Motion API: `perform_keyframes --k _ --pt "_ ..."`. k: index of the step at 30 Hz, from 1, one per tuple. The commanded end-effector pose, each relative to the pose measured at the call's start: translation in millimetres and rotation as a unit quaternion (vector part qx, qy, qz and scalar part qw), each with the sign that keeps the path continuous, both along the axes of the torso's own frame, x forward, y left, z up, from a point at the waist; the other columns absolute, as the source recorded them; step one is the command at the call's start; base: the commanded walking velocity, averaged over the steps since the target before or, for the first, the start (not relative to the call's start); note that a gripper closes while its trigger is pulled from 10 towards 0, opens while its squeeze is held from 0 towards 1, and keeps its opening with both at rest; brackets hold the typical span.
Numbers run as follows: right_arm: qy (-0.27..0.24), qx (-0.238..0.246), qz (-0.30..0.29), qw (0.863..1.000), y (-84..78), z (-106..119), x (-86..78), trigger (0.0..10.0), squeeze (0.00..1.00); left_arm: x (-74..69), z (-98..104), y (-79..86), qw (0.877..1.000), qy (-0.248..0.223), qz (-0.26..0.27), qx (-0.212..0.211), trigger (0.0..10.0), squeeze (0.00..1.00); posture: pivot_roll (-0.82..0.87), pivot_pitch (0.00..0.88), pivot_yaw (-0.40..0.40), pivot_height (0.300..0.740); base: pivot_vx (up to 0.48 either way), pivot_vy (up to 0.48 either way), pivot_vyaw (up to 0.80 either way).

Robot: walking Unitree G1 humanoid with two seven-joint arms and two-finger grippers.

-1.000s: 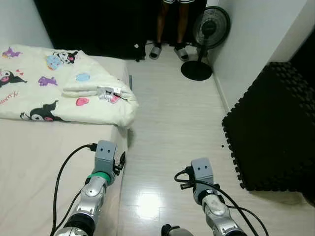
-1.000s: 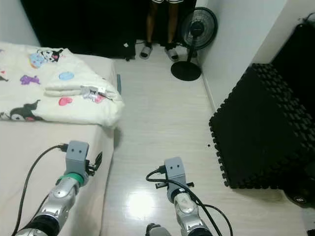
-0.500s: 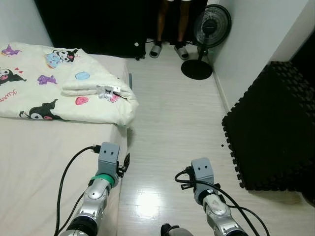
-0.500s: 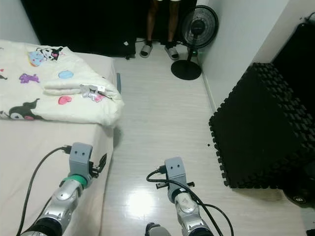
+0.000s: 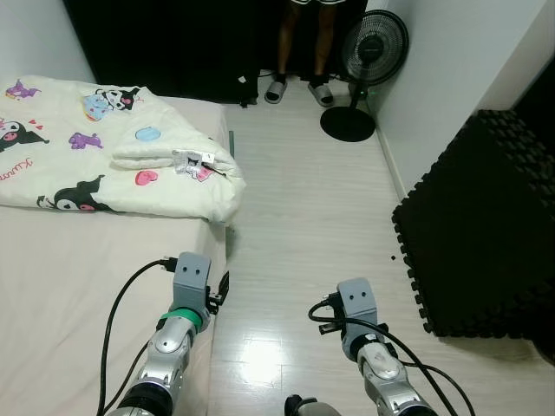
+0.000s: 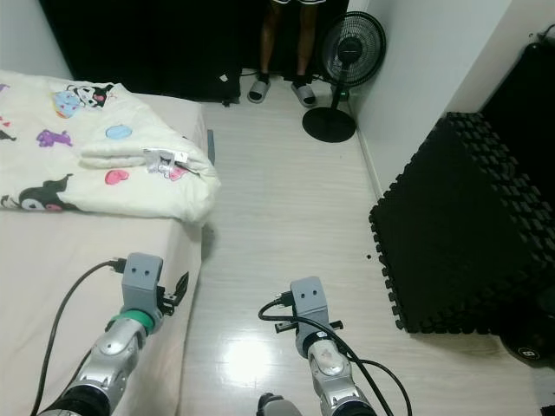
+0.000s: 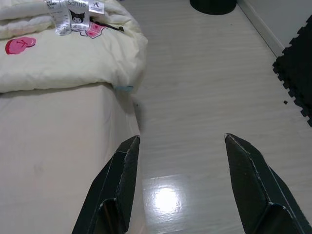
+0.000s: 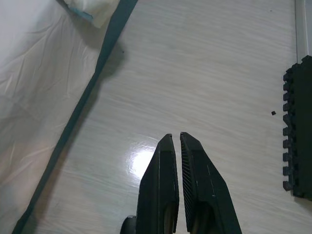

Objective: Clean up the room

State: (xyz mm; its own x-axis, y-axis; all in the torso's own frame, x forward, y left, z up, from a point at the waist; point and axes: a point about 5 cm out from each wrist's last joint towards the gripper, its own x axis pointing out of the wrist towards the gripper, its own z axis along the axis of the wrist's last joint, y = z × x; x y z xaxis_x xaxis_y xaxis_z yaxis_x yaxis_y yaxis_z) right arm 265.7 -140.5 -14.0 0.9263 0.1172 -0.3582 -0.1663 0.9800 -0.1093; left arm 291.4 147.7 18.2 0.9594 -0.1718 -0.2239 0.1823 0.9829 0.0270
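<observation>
Left gripper (image 7: 178, 146) has its fingers spread wide, empty, over the bed (image 5: 61, 277) edge; right gripper (image 8: 175, 141) is pinched together above the floor. The rumpled blanket (image 5: 113, 165) lies well ahead of the left one, so I'd step closer and reach low first.

We note a pale wood-look floor (image 5: 303, 208) with a glare patch near its lower edge. A bed (image 5: 61, 286) with a beige sheet stands at left. Black curtains (image 5: 173, 43) cover the far wall; a white wall (image 5: 442, 61) rises at right, with stacked black foam mats (image 5: 486, 225) against it.
</observation>
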Motion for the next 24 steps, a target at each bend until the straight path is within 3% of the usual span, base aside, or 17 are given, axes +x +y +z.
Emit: perform_keyframes --k 1,24 --pt "0.013 -0.001 -0.006 1.000 -4.6 -4.3 -4.0 10.0 0.00 -2.0 -2.8 -0.6 1.000 0.008 -0.001 -0.005 10.0 0.00 -0.01 0.061 0.010 0.740 0.319 0.000 0.00" --pt "0.012 -0.001 -0.003 1.000 -7.3 -2.5 -1.8 10.0 0.00 -0.7 -1.3 -1.7 1.000 0.007 0.005 -0.018 10.0 0.00 -0.01 0.072 0.000 0.740 0.333 0.000 0.00"
